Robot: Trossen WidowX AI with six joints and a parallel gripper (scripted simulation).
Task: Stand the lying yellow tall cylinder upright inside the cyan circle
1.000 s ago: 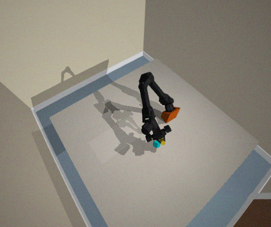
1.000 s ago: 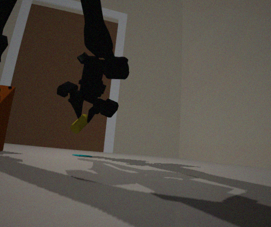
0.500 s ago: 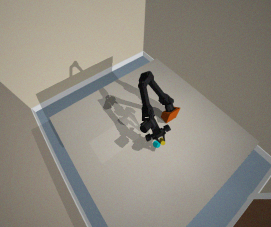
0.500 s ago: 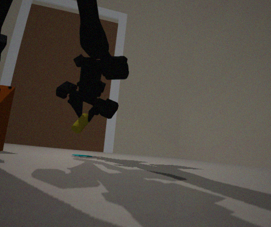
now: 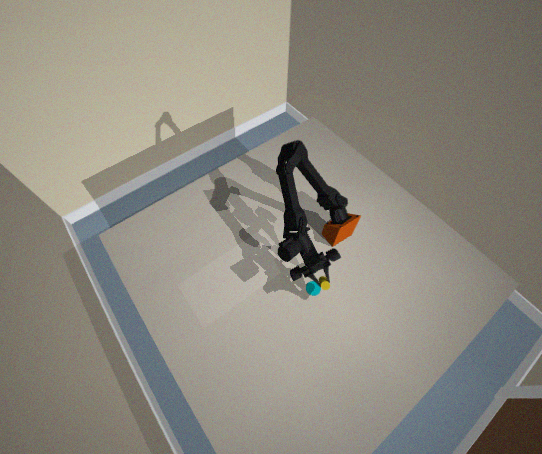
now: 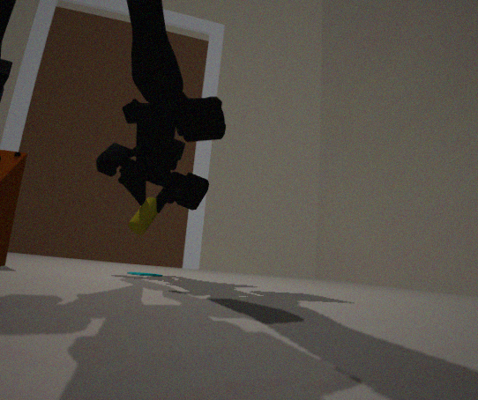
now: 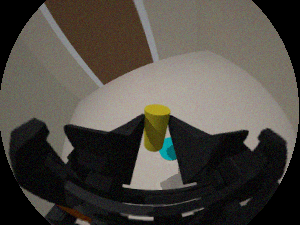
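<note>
My hand (image 5: 323,283) (image 6: 151,207) (image 7: 157,117) grips the tilted yellow cylinder (image 5: 325,284) (image 6: 143,216) (image 7: 156,128) above the surface (image 5: 369,340) (image 6: 255,352) (image 7: 210,94); in the exterior view, the cyan circle (image 5: 312,288) (image 6: 145,274) (image 7: 167,149) lies low, left of centre.

Orange wedge-shaped block (image 5: 341,231) (image 6: 0,207) on the pale floor (image 5: 369,340) (image 6: 414,335) (image 7: 200,89), sloped top, small dark spots on it in ext. view; only a sliver in wrist view, bottom L. Brown door-like panel (image 5: 534,425) (image 6: 105,110) (image 7: 105,34) w/ white frame (image 6: 217,48) (image 7: 146,29), set in beige wall (image 5: 119,50) (image 6: 272,154) (image 7: 225,29). Blue-grey strips (image 5: 169,175) along floor's edges, white trim (image 5: 174,160) outside them, top view.
</note>
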